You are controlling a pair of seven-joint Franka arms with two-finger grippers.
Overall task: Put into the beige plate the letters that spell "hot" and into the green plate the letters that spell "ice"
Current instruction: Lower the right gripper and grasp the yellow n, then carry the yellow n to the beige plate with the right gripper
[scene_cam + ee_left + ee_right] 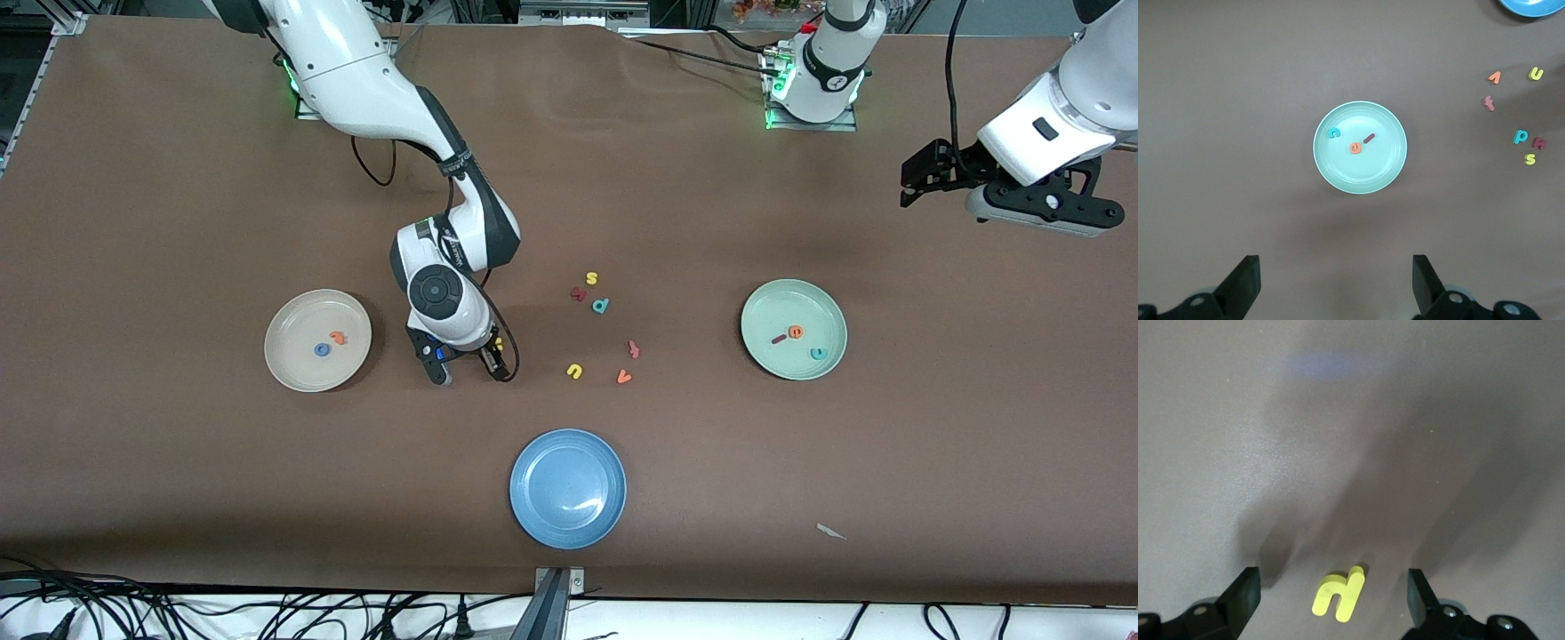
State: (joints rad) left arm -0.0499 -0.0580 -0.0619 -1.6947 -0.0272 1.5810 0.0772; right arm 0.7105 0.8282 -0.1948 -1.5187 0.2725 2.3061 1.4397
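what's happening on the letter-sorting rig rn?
The right gripper is down at the table between the beige plate and the loose letters, open with the yellow "h" lying between its fingers, not gripped. The beige plate already holds the blue "o" and orange "t". The green plate has the "i", "e" and "c". The left gripper waits open, raised near its end of the table. The blue plate holds nothing.
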